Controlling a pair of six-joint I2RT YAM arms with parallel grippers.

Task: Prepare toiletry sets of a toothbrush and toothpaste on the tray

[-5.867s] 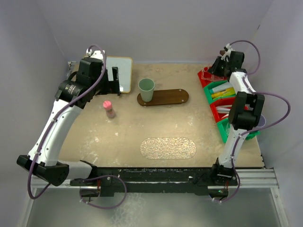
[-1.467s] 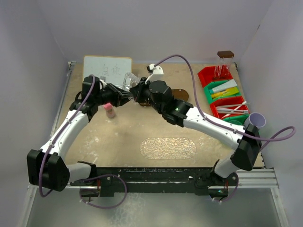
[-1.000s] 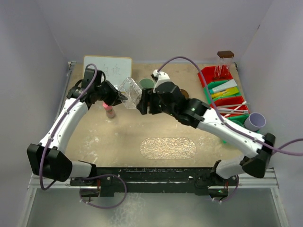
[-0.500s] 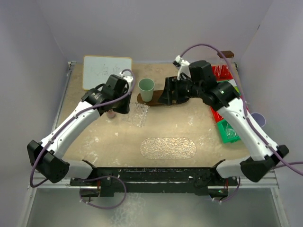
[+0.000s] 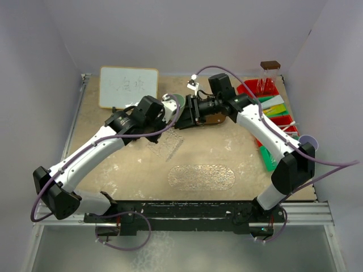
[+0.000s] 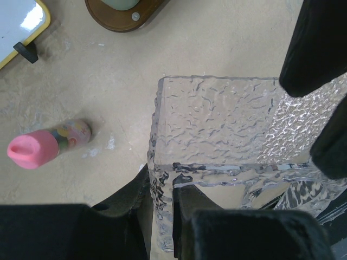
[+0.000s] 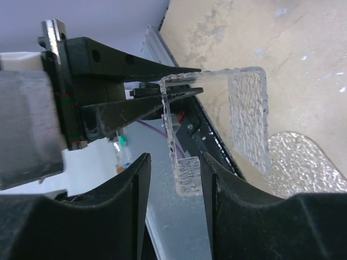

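At the far left corner of the bench a whiteboard (image 5: 128, 86) lies flat, and nearer the middle a pink-capped bottle (image 6: 46, 145) sits on the sandy surface. Just right of it the left tool (image 6: 162, 201) is clenched on one wall of a clear textured box (image 6: 217, 124), which it holds up off the bench over the middle. The box is tipped, with its open side facing the left wrist camera. In the right wrist view its long wall runs away from the tools and down toward the bench. Below it a clear oval mat (image 5: 201, 177) lies with its long axis left to right. A green cup (image 6: 119, 2) stands on the left end of the wooden tray (image 6: 108, 19). The right tool (image 7: 174, 162) straddles the box's opposite wall, fingers parted and not yet clamped. Along the right edge, red and green bins (image 5: 251, 90) hold a white tube (image 5: 276, 102) lying slantwise, and a purple cup (image 5: 309, 141) stands mouth up
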